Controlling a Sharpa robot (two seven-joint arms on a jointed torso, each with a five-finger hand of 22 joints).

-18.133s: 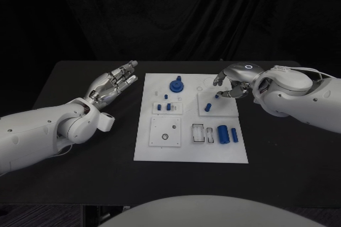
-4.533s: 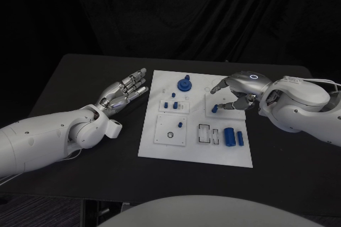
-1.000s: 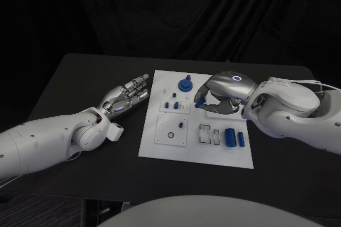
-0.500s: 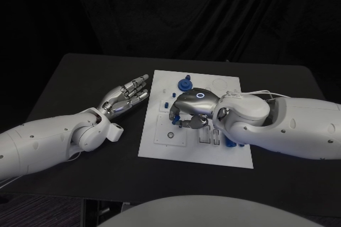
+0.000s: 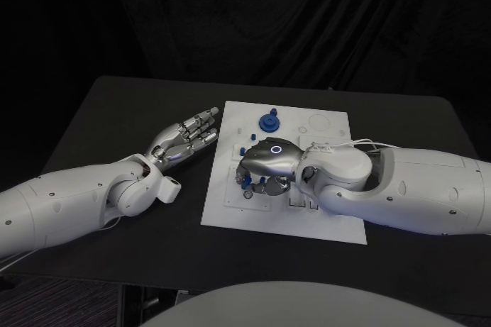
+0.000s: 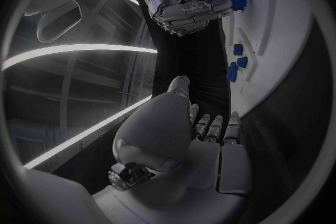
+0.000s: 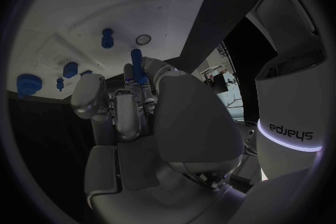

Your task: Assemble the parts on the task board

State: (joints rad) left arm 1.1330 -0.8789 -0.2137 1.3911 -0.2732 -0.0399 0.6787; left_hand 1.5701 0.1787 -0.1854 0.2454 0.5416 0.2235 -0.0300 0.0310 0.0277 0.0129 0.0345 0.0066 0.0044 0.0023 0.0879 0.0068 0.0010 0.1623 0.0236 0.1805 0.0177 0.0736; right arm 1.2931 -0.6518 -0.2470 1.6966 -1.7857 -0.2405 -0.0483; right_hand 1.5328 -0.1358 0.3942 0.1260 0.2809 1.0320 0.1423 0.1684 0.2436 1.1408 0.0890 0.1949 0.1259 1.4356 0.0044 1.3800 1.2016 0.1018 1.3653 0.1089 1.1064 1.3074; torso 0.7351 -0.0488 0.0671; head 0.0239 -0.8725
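Note:
The white task board (image 5: 268,220) lies in the middle of the table. My right hand (image 5: 260,172) reaches across it and hovers over its left half, near a square insert with a round hole (image 7: 143,40). This hand (image 7: 129,106) pinches a small blue peg (image 7: 136,63) at its fingertips; the left wrist view shows the hand (image 6: 183,4) and the peg (image 6: 235,0) close above the board (image 6: 276,39). A blue round part (image 5: 269,120) stands at the board's far end. My left hand (image 5: 186,138) hovers open, fingers spread, just left of the board.
My right forearm (image 5: 399,189) lies over the board's right half and hides the parts there. Small blue pegs (image 5: 250,136) stand near the far left of the board. Another blue peg (image 7: 107,37) stands beside the round hole. Black table (image 5: 123,114) surrounds the board.
My right hand has swung from the board's right middle to its left half, carrying the blue peg, and its forearm now covers the right half. The left hand has shifted a little.

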